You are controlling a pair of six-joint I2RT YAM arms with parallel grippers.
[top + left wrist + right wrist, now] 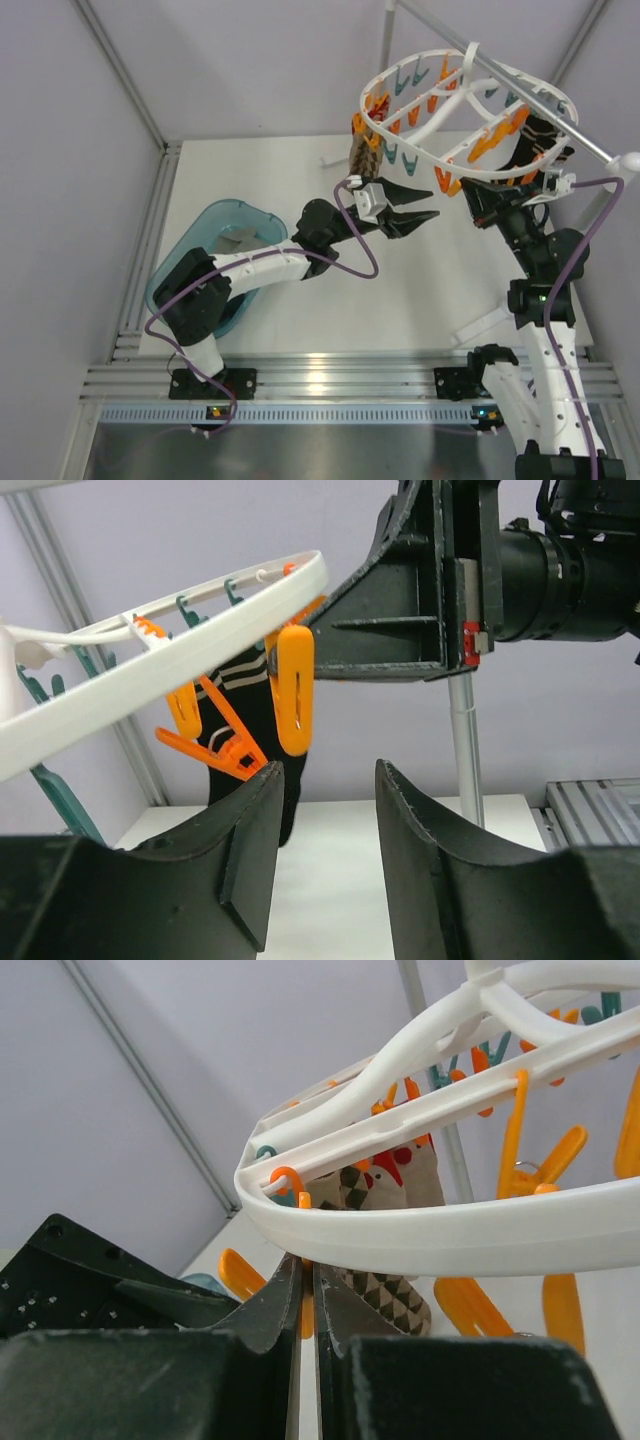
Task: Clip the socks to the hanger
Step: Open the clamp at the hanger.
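The white oval hanger point(470, 100) hangs at the upper right with orange and teal pegs. A brown zigzag sock point(362, 152) hangs clipped at its left end and shows in the right wrist view point(392, 1295). A black striped sock point(540, 135) hangs at its right side and shows in the left wrist view point(245, 705). My left gripper point(432, 202) is open and empty just below the rim point(150, 675), facing a hanging orange peg point(293, 685). My right gripper point(468, 192) is under the rim point(450, 1235), shut on a thin orange peg point(306, 1305).
A translucent teal tub point(205, 235) stands at the left by my left arm, with a grey piece of fabric point(238, 240) in it. A metal rod point(560, 115) and its stand post point(463, 740) carry the hanger. Grey walls close in on both sides.
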